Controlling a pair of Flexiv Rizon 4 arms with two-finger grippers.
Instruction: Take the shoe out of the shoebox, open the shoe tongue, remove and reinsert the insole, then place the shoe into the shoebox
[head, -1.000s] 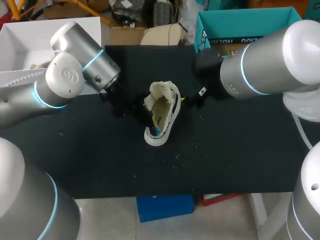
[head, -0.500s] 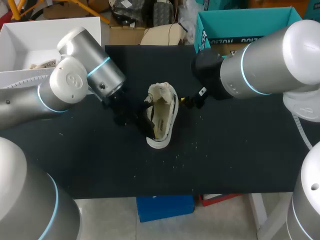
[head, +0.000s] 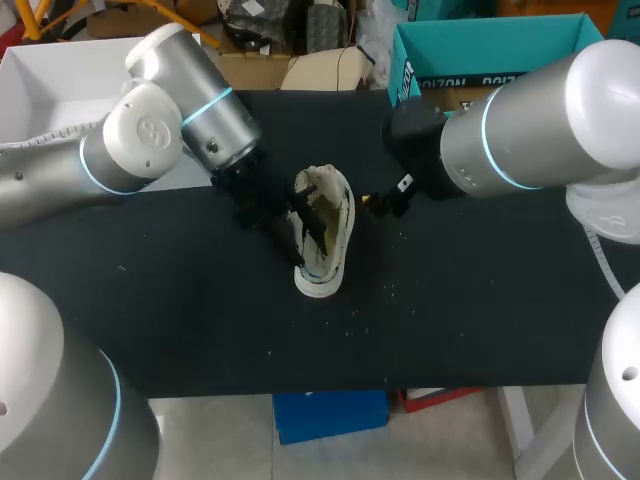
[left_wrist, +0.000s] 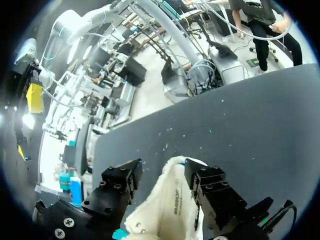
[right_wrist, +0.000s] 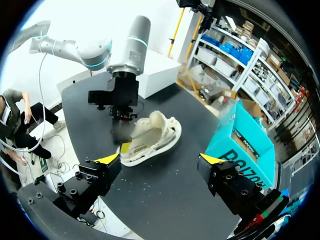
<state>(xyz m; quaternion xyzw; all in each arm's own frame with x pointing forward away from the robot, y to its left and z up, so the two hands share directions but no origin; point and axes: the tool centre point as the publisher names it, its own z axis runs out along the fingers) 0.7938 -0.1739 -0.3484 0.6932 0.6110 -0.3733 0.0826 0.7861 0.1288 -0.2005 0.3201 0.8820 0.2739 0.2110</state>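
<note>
Left jaws moved in from 9 o'clock | apart, straddling the fleece-lined shoe at its collar, likely to spread it | right jaws apart, idle at its 3 o'clock | shoe at counter centre, shoebox at 1 o'clock

The head camera sits high behind the robot and looks down on the whole bench, with the shoe near mid-frame at middling range. The left wrist camera looks out along the left hand from right over the shoe, very close, facing the bench's near side. The right wrist camera stands well back to the right, looking past the right hand leftward across the bench. All three share the shoe and the bench around it.
</note>
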